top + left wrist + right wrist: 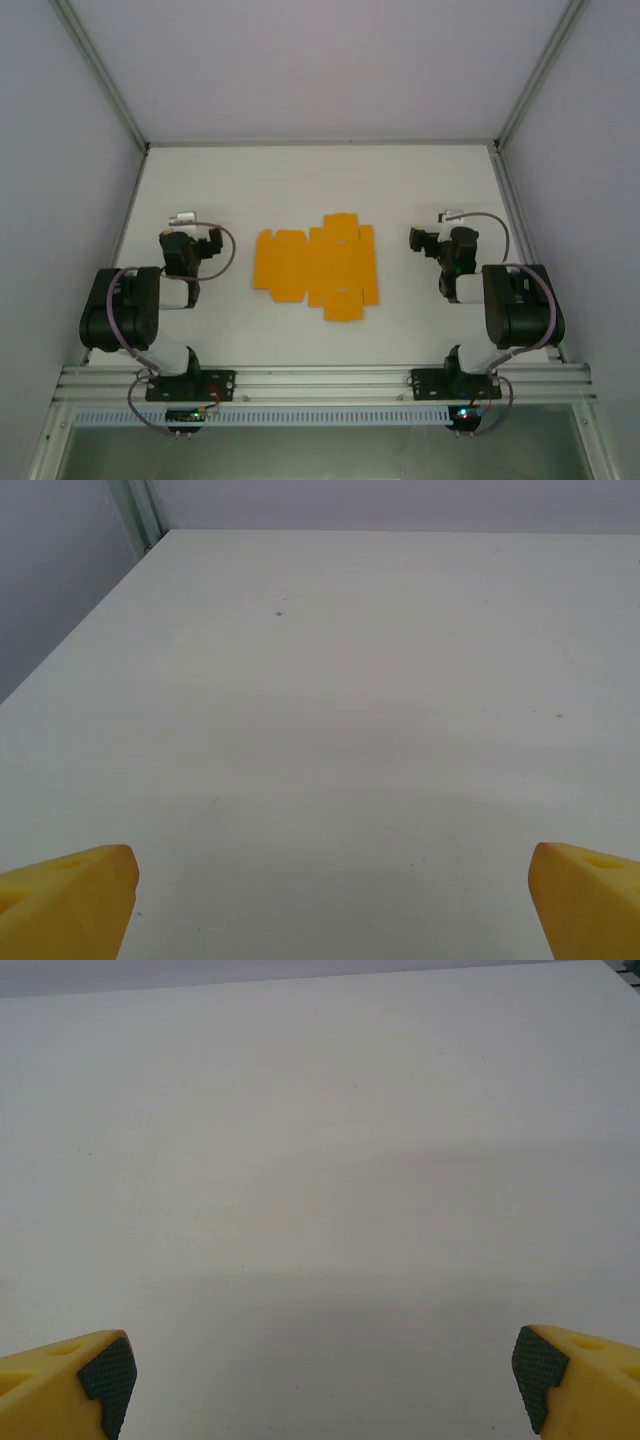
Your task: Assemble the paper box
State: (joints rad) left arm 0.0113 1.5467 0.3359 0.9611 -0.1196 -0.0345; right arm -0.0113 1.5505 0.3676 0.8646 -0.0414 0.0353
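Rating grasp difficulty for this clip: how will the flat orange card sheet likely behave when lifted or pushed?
The paper box sheet lies flat on the table, so getting under an edge is probably hard. Thin card with cut tabs: likely light and floppy when lifted. A push would probably slide it, not tip it.

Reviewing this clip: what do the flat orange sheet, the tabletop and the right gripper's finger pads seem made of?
Paper box: thin matte orange-yellow card, probably; it lies flat, die-cut with tabs. Table: smooth white matte board, maybe laminate; no grain shows. Right gripper pads: dark, finely dimpled, perhaps rubber, on yellow plastic-looking fingers.
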